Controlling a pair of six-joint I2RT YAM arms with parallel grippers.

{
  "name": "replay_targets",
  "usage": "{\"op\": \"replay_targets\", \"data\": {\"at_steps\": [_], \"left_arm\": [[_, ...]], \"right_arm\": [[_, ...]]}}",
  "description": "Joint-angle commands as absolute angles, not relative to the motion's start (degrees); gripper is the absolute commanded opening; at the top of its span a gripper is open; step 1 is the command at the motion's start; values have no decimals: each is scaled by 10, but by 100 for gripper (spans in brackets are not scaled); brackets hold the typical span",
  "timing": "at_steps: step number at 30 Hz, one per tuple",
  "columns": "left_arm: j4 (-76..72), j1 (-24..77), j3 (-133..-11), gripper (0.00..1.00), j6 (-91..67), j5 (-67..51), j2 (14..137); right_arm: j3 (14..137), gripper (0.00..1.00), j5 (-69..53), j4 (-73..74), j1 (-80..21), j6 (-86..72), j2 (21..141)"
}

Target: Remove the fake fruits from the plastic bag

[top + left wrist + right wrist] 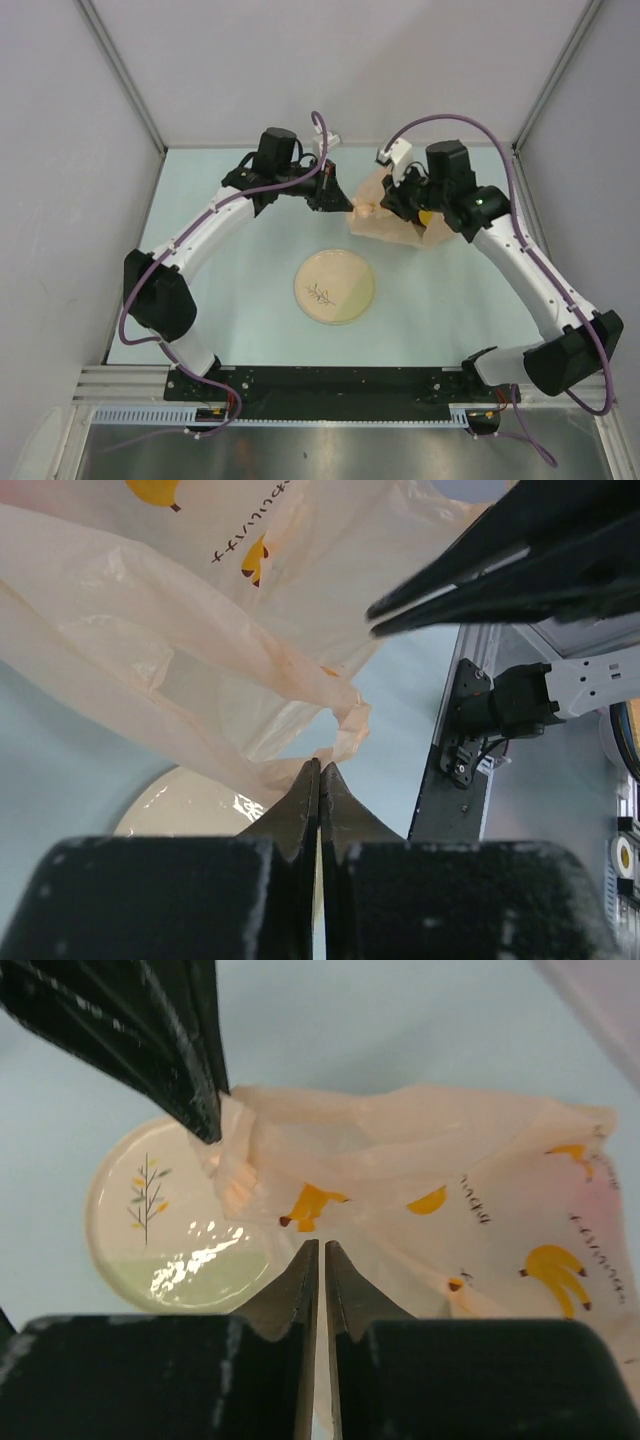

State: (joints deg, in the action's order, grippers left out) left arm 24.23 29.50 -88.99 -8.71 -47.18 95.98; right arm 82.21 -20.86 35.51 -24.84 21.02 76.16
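1. The plastic bag (pixel 388 222) is sitting crumpled on the far middle of the worktop (pixel 230 260). It is thin, crinkly and see-through, pale peach, and is showing printed yellow bananas and dark lettering.
2. Its bunched handle (pixel 345 725) is stretching out toward the left, where the jaws of the left gripper (pixel 320 766) are pinching its end; the bag's wide body is spreading away to the right.
3. The fake fruits are staying hidden; nothing through the film is reading clearly as a fruit rather than print.
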Motion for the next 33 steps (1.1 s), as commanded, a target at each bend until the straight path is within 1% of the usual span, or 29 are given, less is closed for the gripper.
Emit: {"op": "replay_targets", "data": {"at_steps": [1,5,7,11,12,15,18,19,20,21,23,26,29,33], "left_arm": [[213,294,-887,0,-114,-483,931],[191,294,-882,0,-134,-481,932],[178,294,-880,0,-150,-483,933],[171,293,-887,0,-168,-490,940],[168,293,-889,0,-170,-492,941],[168,293,-895,0,-170,-494,945],[170,289,-890,0,-157,-494,945],[172,287,-884,0,-147,-493,944],[177,286,-882,0,-129,-482,945],[192,286,-876,0,-94,-469,944],[201,286,-875,0,-70,-452,947],[204,286,-884,0,-52,-459,961],[212,287,-913,0,-53,-463,986],[217,290,-954,0,-60,-462,1009]], "right_arm": [[810,8,-199,377,-266,258,779],[783,6,-181,373,-275,266,794],[774,2,-163,368,-274,274,798],[762,1,-151,373,-272,288,809],[749,0,-130,372,-272,291,813],[713,0,-90,328,-249,286,827],[698,0,-64,249,-205,266,864],[691,0,-49,182,-193,262,878],[690,0,-37,145,-177,253,888],[693,0,-1,90,-174,256,918],[733,0,62,64,-168,282,948],[815,0,80,48,-144,268,1007],[886,0,55,65,-119,251,1057],[896,0,40,111,-121,249,1064]]}}
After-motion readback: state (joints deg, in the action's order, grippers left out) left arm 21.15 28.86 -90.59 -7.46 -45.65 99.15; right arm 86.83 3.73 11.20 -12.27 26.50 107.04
